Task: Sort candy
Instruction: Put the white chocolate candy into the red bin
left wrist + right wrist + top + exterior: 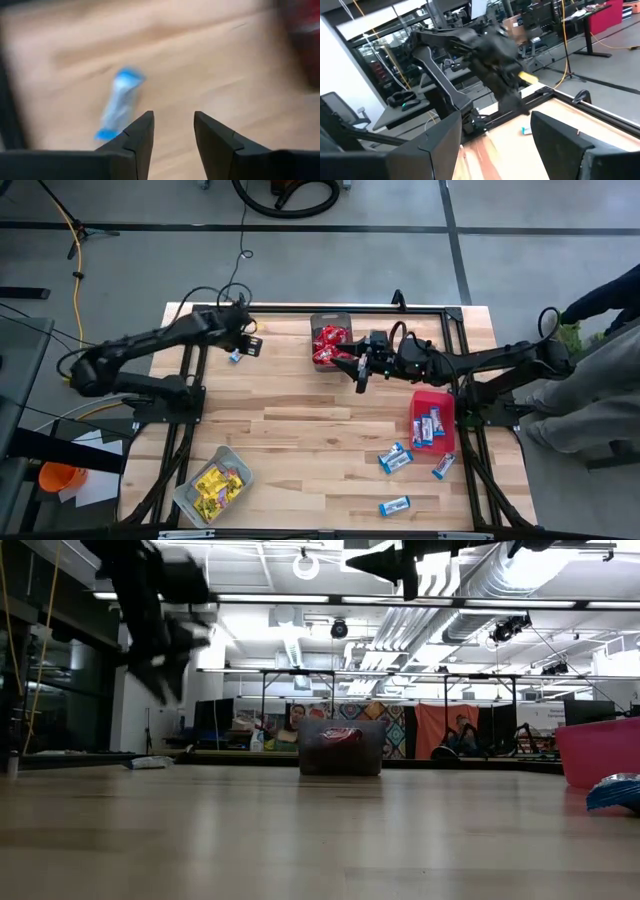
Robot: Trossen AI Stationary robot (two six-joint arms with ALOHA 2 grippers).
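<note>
Left tool (172,135): we are hovering it over the blue-and-white wrapped candy packet (236,356), fingers apart and empty, lining up a pick.
Packet: lying flat on the pale wooden worktop (300,430), well left of the dark mesh bin (331,340).
Right tool (361,373): we are waiting high above that bin, fingers apart, empty.

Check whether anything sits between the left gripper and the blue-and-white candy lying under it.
Nothing visible does. The left gripper hangs open above bare wood, with the blue-and-white candy lying flat just beside its line and apart from both fingers. The dark mesh bin stands well off to one side.
</note>
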